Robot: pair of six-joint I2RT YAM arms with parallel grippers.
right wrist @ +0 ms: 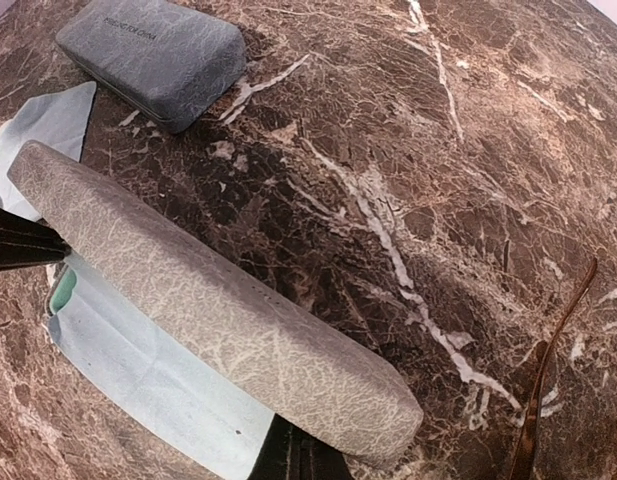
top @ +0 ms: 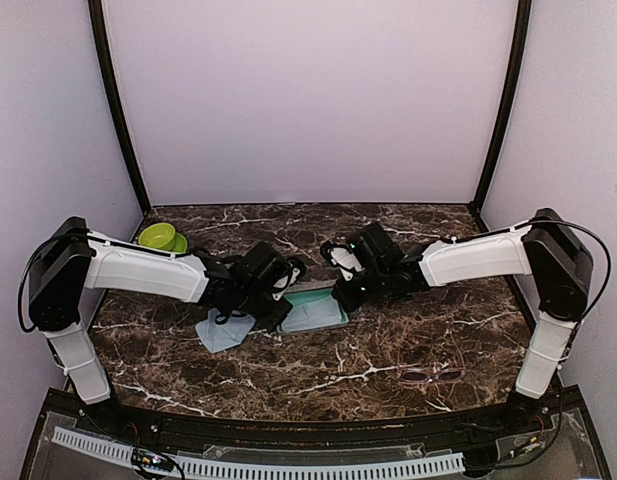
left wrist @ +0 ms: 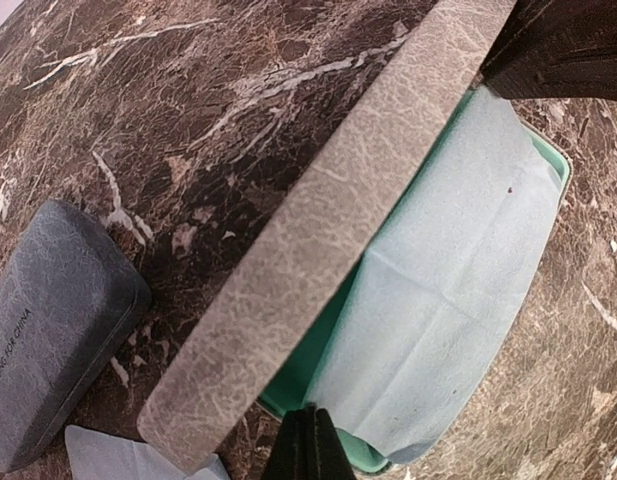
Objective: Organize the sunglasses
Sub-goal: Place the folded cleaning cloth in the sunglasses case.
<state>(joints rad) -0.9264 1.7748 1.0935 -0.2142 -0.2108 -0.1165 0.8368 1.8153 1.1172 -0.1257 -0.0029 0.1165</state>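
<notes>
Sunglasses point(top: 431, 375) exposed near the front edge

The slim, pink-framed, dark-lensed pair lay toward the worktop's point(top: 468, 300) front-right corner, where a sweeping right arm could knock it off. The left tool point(left wrist: 308, 450) and right tool point(right wrist: 296, 458) were fully closed at the half-open grey case point(left wrist: 318, 230), which might snap shut.

L end effector point(left wrist: 308, 450), R end effector point(right wrist: 298, 458) both shut, angled inward.
</notes>
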